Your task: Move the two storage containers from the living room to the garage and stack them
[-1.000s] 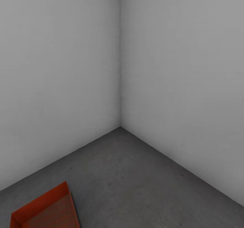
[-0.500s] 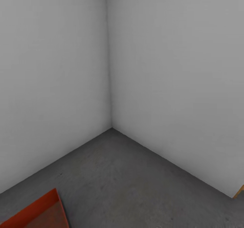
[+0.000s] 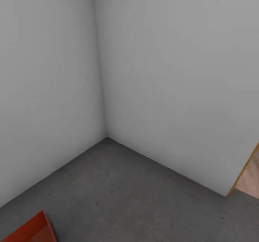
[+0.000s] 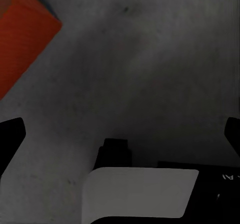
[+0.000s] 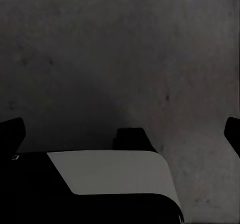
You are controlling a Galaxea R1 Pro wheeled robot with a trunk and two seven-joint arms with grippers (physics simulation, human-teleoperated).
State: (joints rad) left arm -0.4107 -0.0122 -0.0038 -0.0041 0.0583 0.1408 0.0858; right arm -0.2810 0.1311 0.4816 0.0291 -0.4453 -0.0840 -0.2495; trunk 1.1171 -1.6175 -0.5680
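Observation:
One orange-red storage container (image 3: 30, 231) lies on the dark grey concrete floor (image 3: 136, 195) of the garage, cut off by the lower left corner of the head view. A corner of the same container (image 4: 22, 34) appears in the left wrist view, on the floor and well apart from my left gripper (image 4: 121, 131). That gripper is open, its dark fingertips (image 4: 11, 134) spread wide with only floor between them. My right gripper (image 5: 120, 129) is open too, above bare concrete (image 5: 125, 49).
Two plain white walls meet in a corner (image 3: 104, 136) ahead. At the right edge an orange-brown door frame (image 3: 244, 170) borders an opening, with light wood floor (image 3: 252, 181) beyond it.
The camera has turned right, so the whole picture has shifted left. The container has slid toward the lower left corner and the door frame has come into view.

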